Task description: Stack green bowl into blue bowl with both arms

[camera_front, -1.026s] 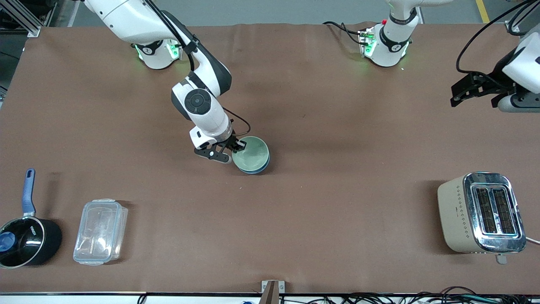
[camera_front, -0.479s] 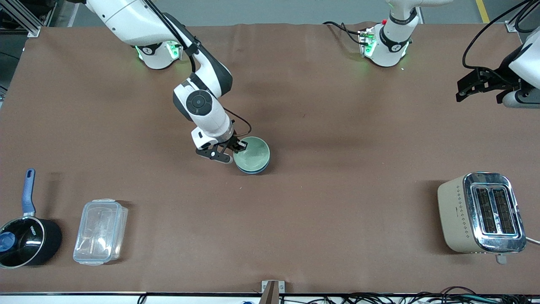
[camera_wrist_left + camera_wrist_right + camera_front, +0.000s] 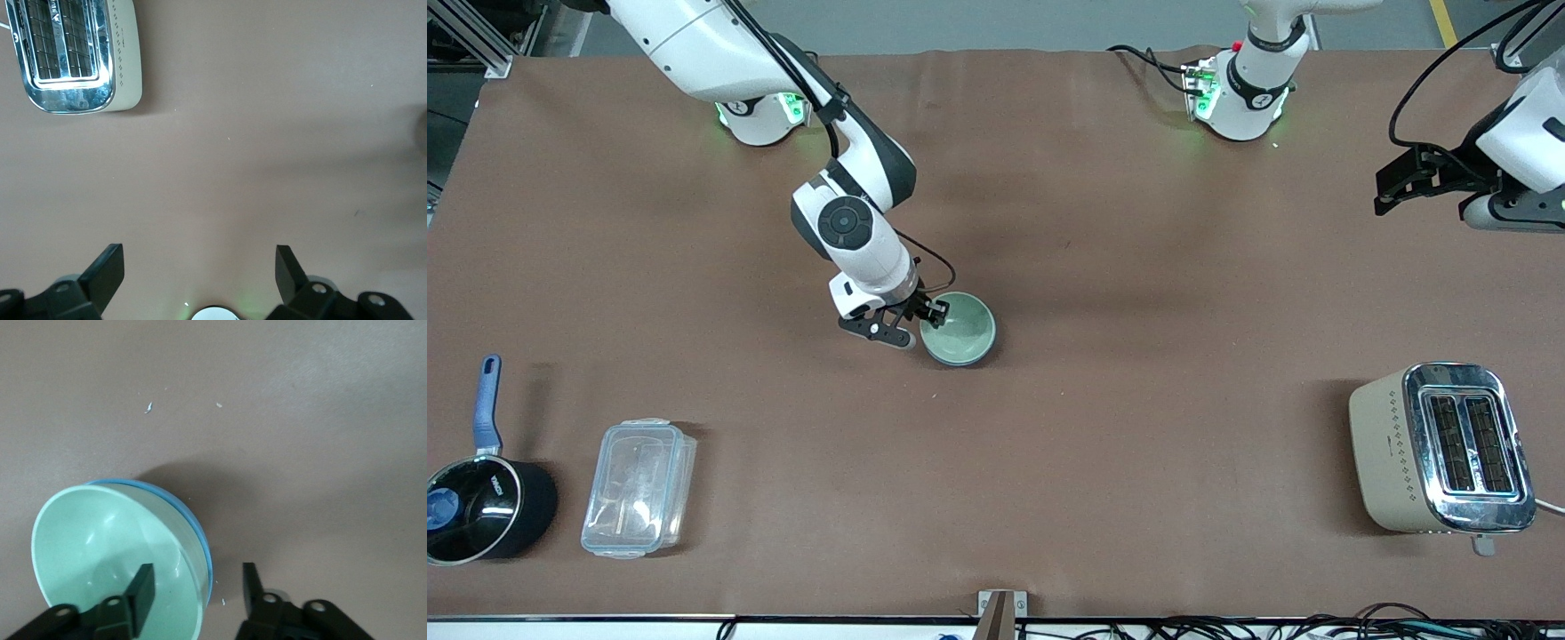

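The green bowl (image 3: 959, 329) sits nested in the blue bowl near the middle of the table. In the right wrist view the green bowl (image 3: 107, 553) fills the blue bowl (image 3: 207, 560), of which only a thin rim shows. My right gripper (image 3: 914, 324) is open and low at the bowls' rim. In its wrist view the right gripper (image 3: 196, 587) has one finger inside the green bowl and the other outside both bowls. My left gripper (image 3: 1392, 187) is open and empty, up over the left arm's end of the table; it also shows in the left wrist view (image 3: 197, 267).
A beige toaster (image 3: 1440, 449) stands near the front camera at the left arm's end, also in the left wrist view (image 3: 73, 57). A black saucepan with a blue handle (image 3: 480, 507) and a clear plastic container (image 3: 639, 487) lie at the right arm's end.
The green bowl has settled lower into the blue bowl, whose blue wall no longer shows in the front view. The right gripper stays astride the rim. The left gripper has shifted slightly.
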